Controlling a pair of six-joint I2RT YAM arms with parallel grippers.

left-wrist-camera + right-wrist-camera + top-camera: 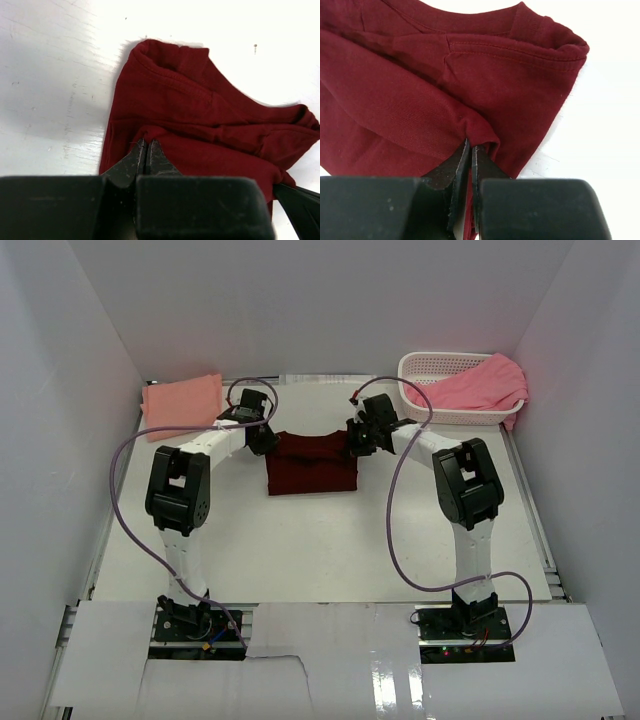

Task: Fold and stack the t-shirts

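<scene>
Left pincer (146, 147) first: its two hard black fingers are squeezed tight together, and a little fold of the maroon t-shirt (200, 125) is pinched between the tips. I see the same on the right pincer (471, 150). Its fingers are pressed together on a puffy bump of the same dark red cloth.

The maroon t-shirt lies in the middle of the smooth white desk (320, 550), between my two arms. From above it looks like a rough rectangle. The left pincer is at its far left corner and the right pincer is at its far right corner. The cloth is soft with a fine knit. It has rolls and wrinkles where the layers lie on top of each other. In the right wrist view I can see a stitched seam and a round band like a neck rim.

The salmon-peach t-shirt (182, 400) sits flat at the far left of the desk. It is a neat folded shape, well apart from the maroon one. The pink t-shirt (478, 385) is a loose heap in the white plastic basket (425, 365) at the far right, and some of it hangs over the rim. The basket wall is full of small holes.
</scene>
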